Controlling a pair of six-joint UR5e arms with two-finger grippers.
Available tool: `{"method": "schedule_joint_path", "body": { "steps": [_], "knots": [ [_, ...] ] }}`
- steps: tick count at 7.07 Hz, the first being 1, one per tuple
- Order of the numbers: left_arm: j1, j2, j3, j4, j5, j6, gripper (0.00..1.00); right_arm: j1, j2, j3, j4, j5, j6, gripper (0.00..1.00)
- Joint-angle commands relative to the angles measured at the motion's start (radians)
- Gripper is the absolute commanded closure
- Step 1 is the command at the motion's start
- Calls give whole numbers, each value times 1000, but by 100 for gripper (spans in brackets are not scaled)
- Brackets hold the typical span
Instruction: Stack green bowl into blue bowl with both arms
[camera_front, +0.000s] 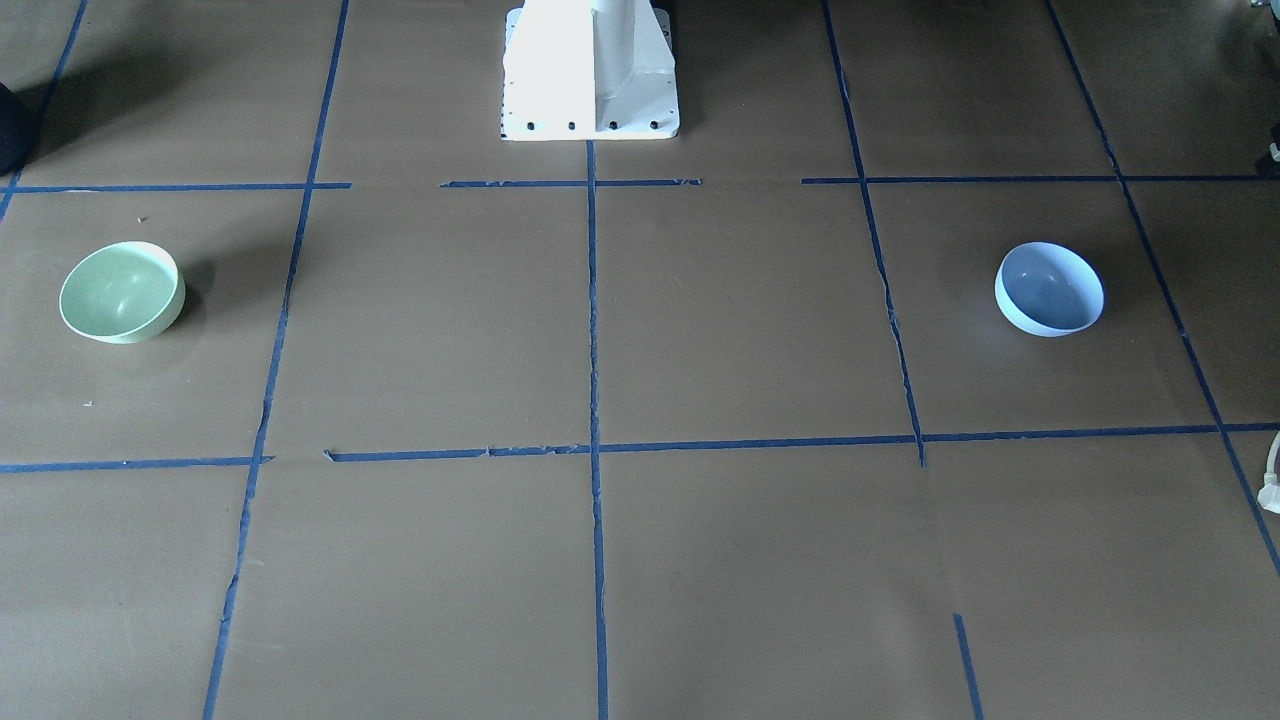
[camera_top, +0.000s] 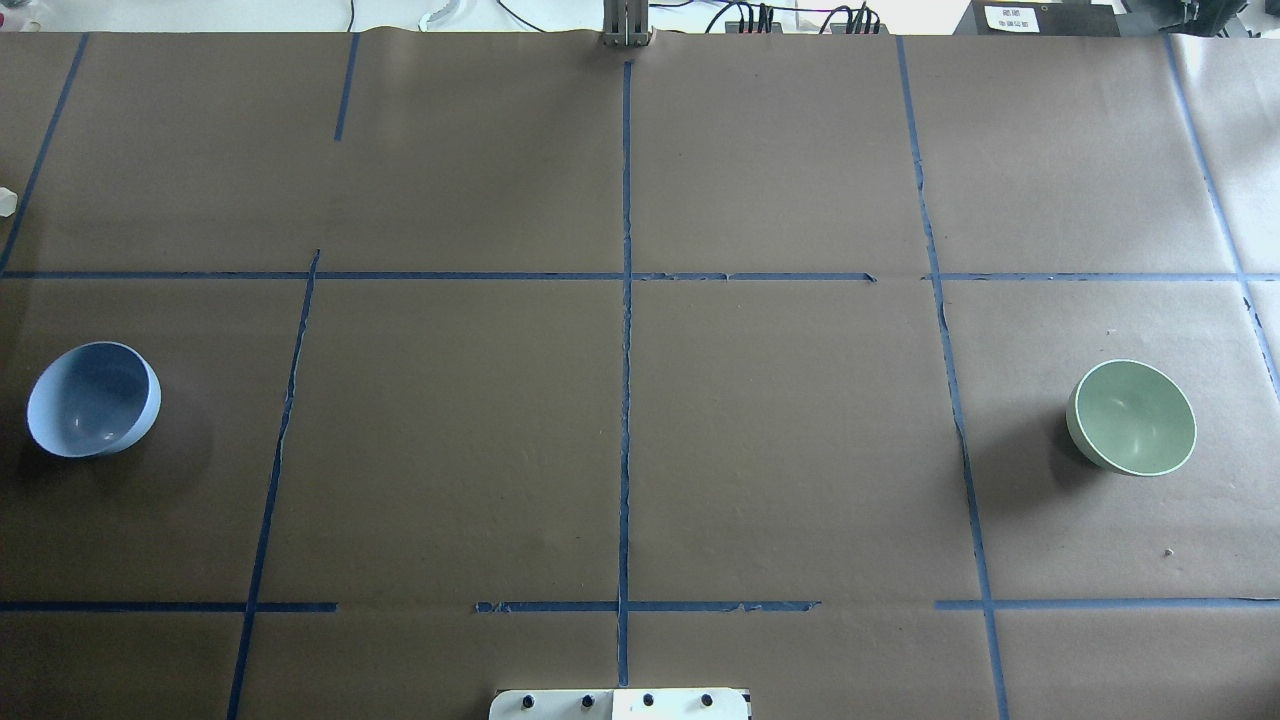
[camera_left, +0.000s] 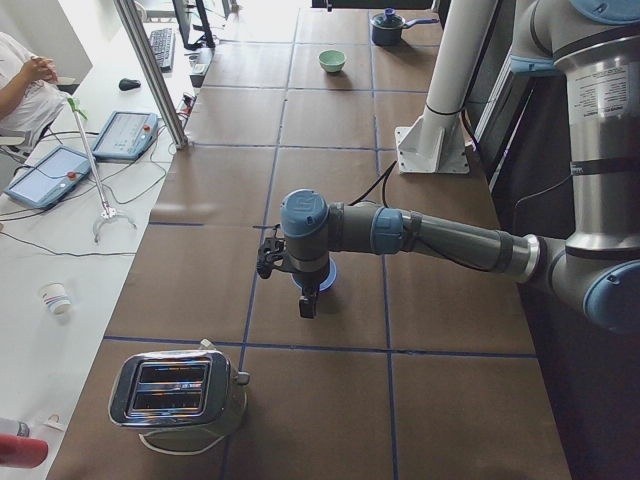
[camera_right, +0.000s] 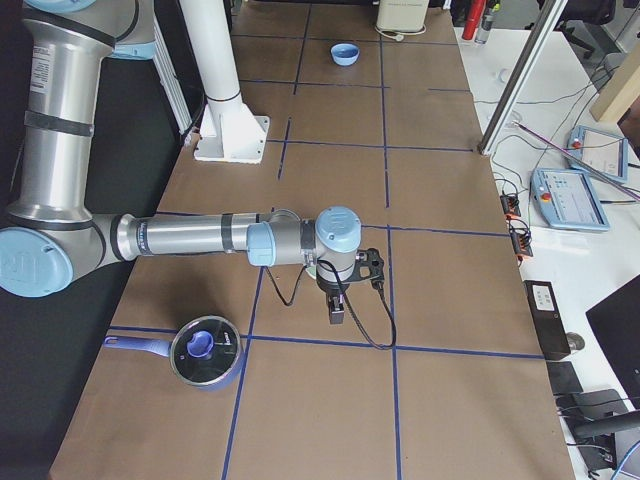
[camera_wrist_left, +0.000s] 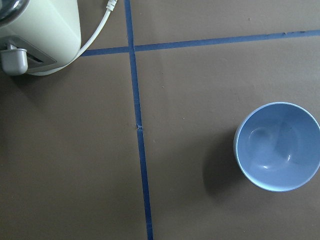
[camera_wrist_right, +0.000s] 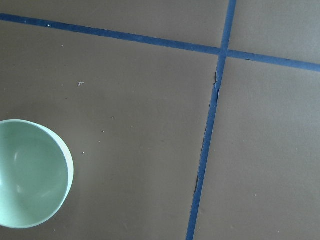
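The green bowl (camera_top: 1131, 417) stands upright on the robot's right side of the table; it also shows in the front view (camera_front: 122, 292) and the right wrist view (camera_wrist_right: 30, 172). The blue bowl (camera_top: 93, 399) stands upright on the robot's left side, also in the front view (camera_front: 1049, 288) and the left wrist view (camera_wrist_left: 277, 147). My left gripper (camera_left: 307, 303) hangs high, to the left of the blue bowl (camera_left: 324, 277). My right gripper (camera_right: 336, 310) hangs high, to the right of the green bowl (camera_right: 316, 268). Both grippers show only in the side views, and both are open.
A chrome toaster (camera_left: 175, 390) with a white cord stands at the table's left end, near the blue bowl. A blue lidded pot (camera_right: 205, 350) stands at the right end, near the green bowl. The white pedestal base (camera_front: 590, 75) stands at the robot's edge. Blue tape lines cross the brown table.
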Motion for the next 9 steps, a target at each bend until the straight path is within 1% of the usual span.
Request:
{"method": "schedule_joint_path", "body": {
  "steps": [1, 3, 4, 8, 9],
  "knots": [
    [7, -13, -4, -6, 12, 14, 0, 2, -18, 3, 6, 17, -5, 0],
    [10, -1, -8, -15, 84, 26, 0, 1, -18, -3, 6, 12, -5, 0],
    [10, 0, 11, -17, 68, 9, 0, 1, -19, -2, 7, 14, -3, 0],
    [16, -7, 15, -15, 61, 8, 0, 1, -5, 6, 12, 20, 0, 0],
    [30, -7, 7, -34, 61, 6, 0, 1, -8, 4, 27, 23, -2, 0]
  ]
}}
